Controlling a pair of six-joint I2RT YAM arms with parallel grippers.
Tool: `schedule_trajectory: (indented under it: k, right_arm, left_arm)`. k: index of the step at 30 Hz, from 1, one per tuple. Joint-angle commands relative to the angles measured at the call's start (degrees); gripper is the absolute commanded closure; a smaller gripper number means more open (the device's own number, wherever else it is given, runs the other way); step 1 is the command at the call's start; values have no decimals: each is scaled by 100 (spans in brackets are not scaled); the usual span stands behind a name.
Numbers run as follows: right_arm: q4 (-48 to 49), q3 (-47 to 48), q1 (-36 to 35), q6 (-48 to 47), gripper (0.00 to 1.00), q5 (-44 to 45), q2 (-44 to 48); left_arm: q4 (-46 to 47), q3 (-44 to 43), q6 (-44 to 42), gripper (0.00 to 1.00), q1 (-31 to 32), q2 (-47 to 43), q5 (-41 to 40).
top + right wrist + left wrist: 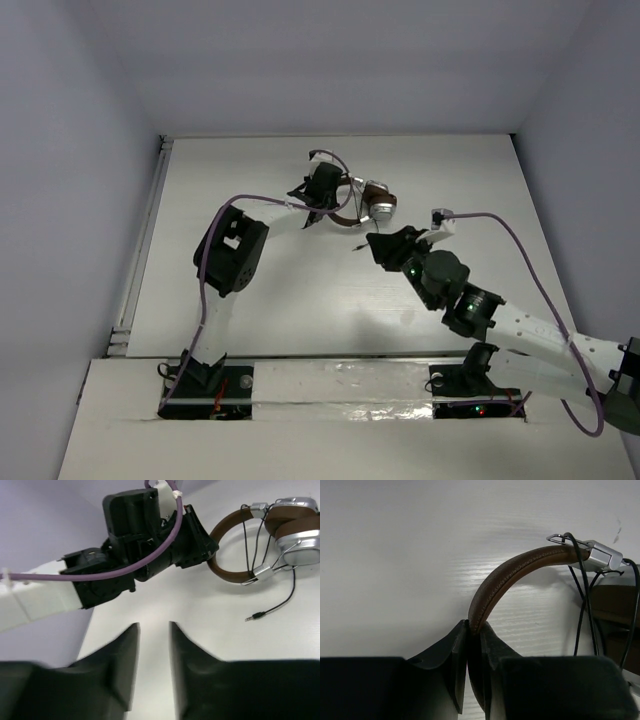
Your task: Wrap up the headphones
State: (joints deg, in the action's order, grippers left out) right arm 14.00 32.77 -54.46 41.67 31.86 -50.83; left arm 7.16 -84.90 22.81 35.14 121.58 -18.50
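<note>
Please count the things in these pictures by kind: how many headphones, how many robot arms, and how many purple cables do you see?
headphones: 1
robot arms: 2 (left arm, right arm)
purple cables: 2, one along each arm
Total: 5

- Left arm [235, 250]: white links, chunky black joint housings.
- Right arm [520, 325]: same white-and-black build; small green light [411, 271] on a black joint.
- Thick purple cable [50, 576] along each arm, with a white tie (seen on the left arm's).
- Bases [200, 385]: black, with tiny red lights.
- Left gripper [474, 640], right gripper [154, 645]: matte black, wedge-shaped fingers.
</note>
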Motion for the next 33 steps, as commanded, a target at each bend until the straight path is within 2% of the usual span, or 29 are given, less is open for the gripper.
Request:
schedule_trajectory:
  k: [1, 2, 3, 5, 8, 9, 11, 12, 15, 17, 18, 19, 23, 25, 26, 29, 33]
  right_arm:
    - [-221, -43, -39, -212, 69, -74, 231]
    - [-283, -34, -39, -255, 79, -74, 353]
    - [-345, -17, -39, -265, 95, -22, 433]
    - [-538, 10, -39, -308, 99, 40, 626]
    - [-810, 106, -39, -440, 97, 145, 1091]
    - [-881, 132, -39, -467, 93, 189, 1336]
    - [-1091, 194, -39, -563, 87, 251, 1575]
    - [-1162, 290, -39, -590, 78, 312, 1689]
    - [-1382, 475, -39, -713, 61, 382, 2129]
    - [-1707, 545, -39, -800, 54, 418, 2427]
    - [-1760, 581, -39, -836, 49, 496, 2516]
    - [-1891, 642, -39, -871, 46, 558, 2595]
    - [-2216, 704, -39, -950, 31, 1111, 3007]
    - [-2287, 652, -39, -915, 6, 1576, 3122]
    - [-2305, 582, -39, -898, 0, 1709, 3166]
    - [-2279, 502, -39, -862, 0, 2114, 3255]
    - [-2086, 510, -39, -897, 0, 2018, 3185]
  left_arm:
    - [366, -229, 4, 88, -24, -29, -101]
    - [400, -150, 22, 82, -24, -81, -92]
    - [479, -36, 22, 74, -76, -151, -83]
    - [725, 350, 101, 67, -77, -511, -101]
    - [945, 825, 206, 55, -77, -1100, -162]
    - [1032, 965, 215, 47, -77, -1267, -154]
    - [1209, 1309, 285, 40, -77, -1855, -206]
    - [1226, 1397, 320, 33, -77, -2049, -241]
    - [1314, 1853, 461, 31, -77, -3006, -373]
    - [1446, 2247, 540, 30, -77, -3823, -321]
    - [1481, 2381, 593, 20, -77, -4061, -303]
    - [1455, 2608, 628, 19, -25, -4524, -260]
    - [1017, 2996, 690, 17, -24, -5424, 12]
    - [754, 3146, 690, 17, -24, -5844, 144]
    - [691, 3329, 699, 16, -24, -5987, 163]
    - [611, 3742, 716, 17, -24, -6567, 224]
    - [462, 3894, 751, 17, -24, -6954, 259]
